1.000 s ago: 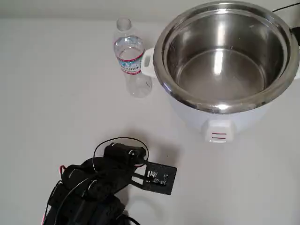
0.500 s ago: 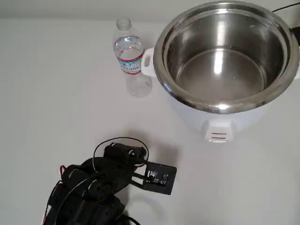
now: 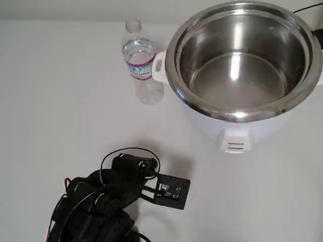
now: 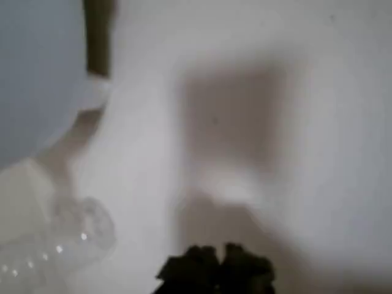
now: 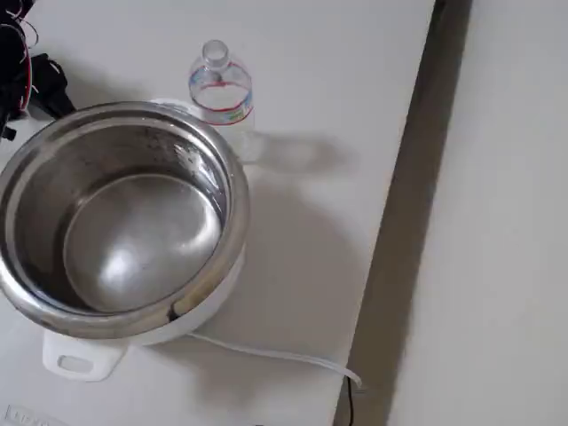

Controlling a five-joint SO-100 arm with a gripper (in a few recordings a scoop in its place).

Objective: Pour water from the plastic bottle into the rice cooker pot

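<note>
The overhead view takes in the whole layout: the plastic bottle [image 3: 140,63] stands upright and uncapped on the white tabletop [image 3: 60,101], just beside the left side handle of the white cooker body [image 3: 232,133], whose rice cooker pot [image 3: 242,60] sits open and shiny near the tabletop's far right corner in that view. The black arm [image 3: 101,196] is folded low by the near edge, left of centre, with a small circuit board [image 3: 169,190] jutting from it; the end effector itself cannot be made out there.

The fixed view looks from the opposite side and shows what the overhead one does not: the tabletop's edge, the dark gap [image 5: 399,222] beyond it, and a white cord [image 5: 266,353] trailing from the cooker. Here the bottle [image 5: 220,93] stands just behind the pot's rim [image 5: 232,191], with no water to be seen around its red-banded label.

The wrist view is blurred. The end effector [image 4: 215,268] is a dark shape at the bottom edge, holding nothing; its fingers are shut. The bottle [image 4: 55,245] lies low at the left, apart from the end effector, with bare tabletop between them.
</note>
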